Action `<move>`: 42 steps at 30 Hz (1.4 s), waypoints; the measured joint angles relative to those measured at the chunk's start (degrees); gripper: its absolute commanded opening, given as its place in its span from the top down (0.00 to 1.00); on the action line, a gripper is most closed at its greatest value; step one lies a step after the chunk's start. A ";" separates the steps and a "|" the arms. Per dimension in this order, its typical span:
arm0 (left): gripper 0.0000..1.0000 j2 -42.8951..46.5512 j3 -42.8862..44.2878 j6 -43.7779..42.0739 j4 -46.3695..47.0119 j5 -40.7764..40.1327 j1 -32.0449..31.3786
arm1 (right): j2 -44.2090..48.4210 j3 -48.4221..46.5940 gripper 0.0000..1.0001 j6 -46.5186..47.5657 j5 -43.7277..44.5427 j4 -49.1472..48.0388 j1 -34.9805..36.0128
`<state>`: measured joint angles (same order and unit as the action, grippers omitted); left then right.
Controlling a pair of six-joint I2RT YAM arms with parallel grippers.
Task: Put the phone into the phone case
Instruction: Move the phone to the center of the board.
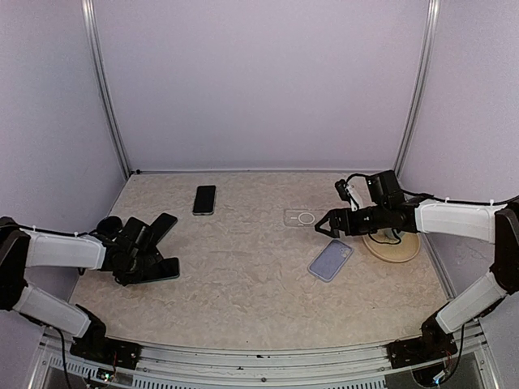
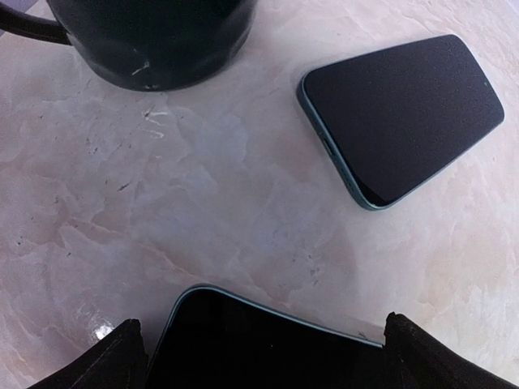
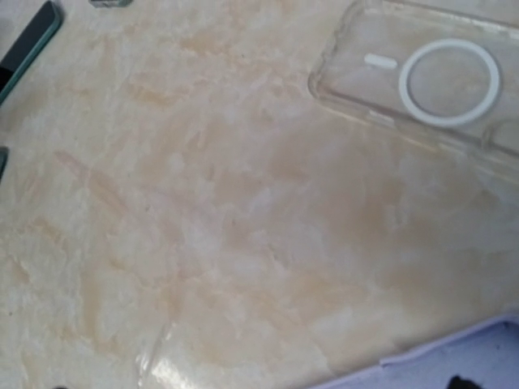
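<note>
- Marbled beige tabletop, lilac walls on three sides.
- Phone lies flat, back-left of centre. Long axis runs near-to-far, approx. across the L arm's line of reach.
- L hand is spread wide w/ nothing pinched. The phone sits ahead of it and further back, so the L arm is much nearer than the R.
- L wrist cam shows a teal-rimmed phone ahead-right and a second dark slab flat between the spread fingertips. Can't match either to the overhead view w/ certainty.
- R hand is also spread and empty, tips just beside the clear case. The lilac case is near it, towards the front edge.
- Both cases are well apart from the phone, off to its right.
- Judgement: L picks, closing across the phone's narrow width, then carries it right. R is better placed to steady a case.
</note>
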<state>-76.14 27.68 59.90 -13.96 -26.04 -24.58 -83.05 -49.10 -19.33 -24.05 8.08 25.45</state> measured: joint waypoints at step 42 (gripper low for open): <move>0.01 -26.99 22.03 -10.05 14.23 -0.42 -17.64 | 0.00 -0.61 0.00 0.35 0.09 0.68 0.04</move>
<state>-103.13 49.71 49.84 0.27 -26.46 -42.22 -83.05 -49.71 -18.98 -23.97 8.75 25.50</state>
